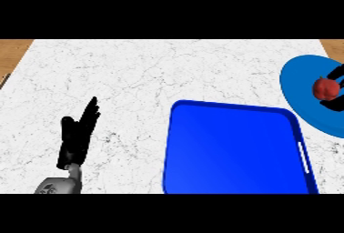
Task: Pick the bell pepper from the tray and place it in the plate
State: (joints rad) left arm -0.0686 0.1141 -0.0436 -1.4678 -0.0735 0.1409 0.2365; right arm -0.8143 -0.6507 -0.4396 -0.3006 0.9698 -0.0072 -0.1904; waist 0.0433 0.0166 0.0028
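Over at the right edge, the red bell pepper [326,88] sits above the blue plate [302,98], with the black fingers of the right hand [334,73] curled around it from above and below; only those fingers show, the rest being cut off by the edge. The plate lies on the white marble counter [134,77], just beside the upper right corner of the blue tray [232,154], which has nothing on it. Whether the pepper touches the plate cannot be told. Near the lower left, the left hand [77,136] rests open, fingers straight and pointing up, well apart from the tray.
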